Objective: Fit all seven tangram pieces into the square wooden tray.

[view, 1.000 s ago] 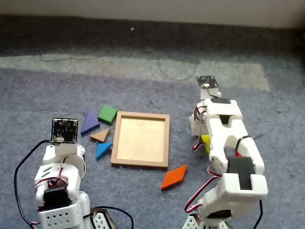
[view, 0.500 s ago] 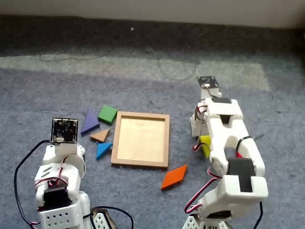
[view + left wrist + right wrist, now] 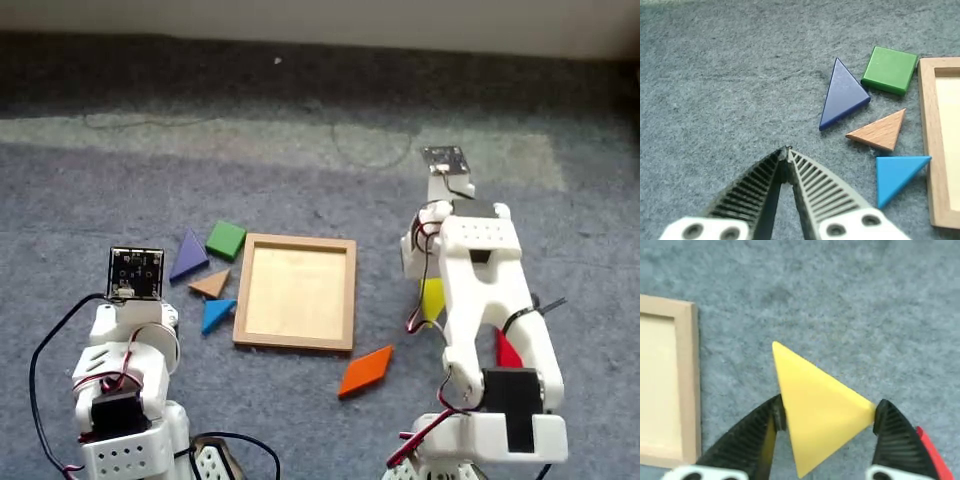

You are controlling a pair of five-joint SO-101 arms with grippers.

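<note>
Right claw [image 3: 828,415] clamped on yellow triangle [image 3: 812,400], pinching middle of left edge and right corner. Tray [image 3: 687,365] near claw, toward left arm's side. Left claw [image 3: 786,156] tips together, holding nothing. Risk: triangle squirts or twists loose, since corner gives little bite.

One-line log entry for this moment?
right gripper: shut on yellow triangle, beside wooden tray | left gripper: shut, over carpet
</note>
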